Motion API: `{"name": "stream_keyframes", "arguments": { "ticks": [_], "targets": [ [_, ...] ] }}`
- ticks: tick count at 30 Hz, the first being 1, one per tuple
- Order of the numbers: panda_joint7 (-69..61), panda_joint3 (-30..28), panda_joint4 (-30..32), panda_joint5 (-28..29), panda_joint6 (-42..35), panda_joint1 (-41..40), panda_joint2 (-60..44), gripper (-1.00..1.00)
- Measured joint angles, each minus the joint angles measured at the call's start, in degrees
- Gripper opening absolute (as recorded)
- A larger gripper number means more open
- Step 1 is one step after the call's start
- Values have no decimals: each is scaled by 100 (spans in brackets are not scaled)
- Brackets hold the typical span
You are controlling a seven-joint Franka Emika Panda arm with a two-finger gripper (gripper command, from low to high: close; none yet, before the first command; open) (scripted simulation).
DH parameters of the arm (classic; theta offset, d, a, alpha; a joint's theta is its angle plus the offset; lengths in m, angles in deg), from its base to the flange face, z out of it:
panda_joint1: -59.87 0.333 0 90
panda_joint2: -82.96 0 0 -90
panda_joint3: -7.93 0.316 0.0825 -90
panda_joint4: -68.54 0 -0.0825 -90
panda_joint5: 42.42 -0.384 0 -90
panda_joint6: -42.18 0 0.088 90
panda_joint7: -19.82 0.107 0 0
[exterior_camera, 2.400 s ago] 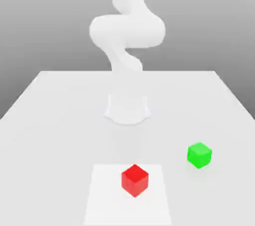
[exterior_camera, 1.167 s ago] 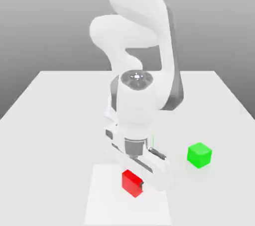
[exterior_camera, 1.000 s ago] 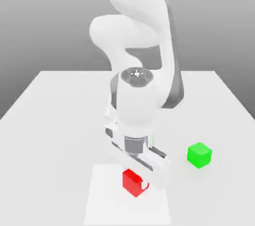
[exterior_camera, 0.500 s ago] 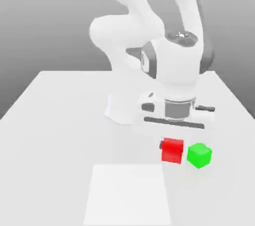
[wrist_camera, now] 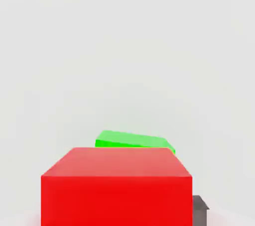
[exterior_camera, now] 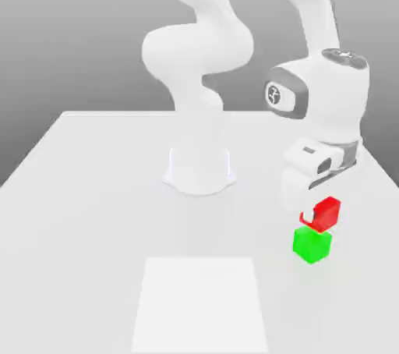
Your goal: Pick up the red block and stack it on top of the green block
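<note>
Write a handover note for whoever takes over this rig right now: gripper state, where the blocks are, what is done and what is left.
Gripper: jaws shut on the red block, held in the air, level.
Green block: on the table at the exterior view's right, directly below the red block; the two look close, contact cannot be judged.
Done: red block picked up and carried over the green one.
Left: line it up, lower it onto the green block, open the jaws, back away.
</note>
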Motion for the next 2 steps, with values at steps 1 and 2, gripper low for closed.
{"name": "stream_keyframes", "arguments": {
  "ticks": [1,2],
  "targets": [
    [0,0,0,0,0,0,0,100],
    [0,0,0,0,0,0,0,100]
  ]
}}
